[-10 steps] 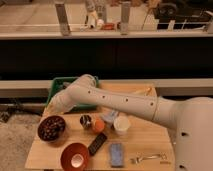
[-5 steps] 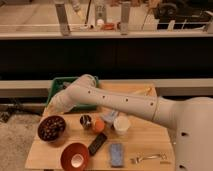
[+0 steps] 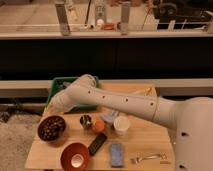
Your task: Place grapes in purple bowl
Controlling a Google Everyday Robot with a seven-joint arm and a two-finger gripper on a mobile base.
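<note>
The purple bowl [image 3: 42, 134] stands at the left end of the wooden table [image 3: 145, 140]. The grapes [image 3: 51, 128], a bunch of small reddish-brown berries, lie inside it. My white arm reaches from the right across the table to the left. The gripper [image 3: 56, 106] is at the arm's far left end, just above and behind the bowl, in front of the green bin. It is partly hidden by the arm's wrist.
A green bin [image 3: 61, 86] sits at the back left. An orange ball [image 3: 98, 125], a dark shiny round object [image 3: 85, 120] and a white cup [image 3: 121, 126] stand mid-table. An orange-red bowl [image 3: 75, 156], a black flat object [image 3: 97, 144], a blue sponge [image 3: 117, 153] and a fork [image 3: 149, 159] lie in front.
Nothing has visibly moved; the arm stays over the left of the table and the grapes stay in the bowl.
</note>
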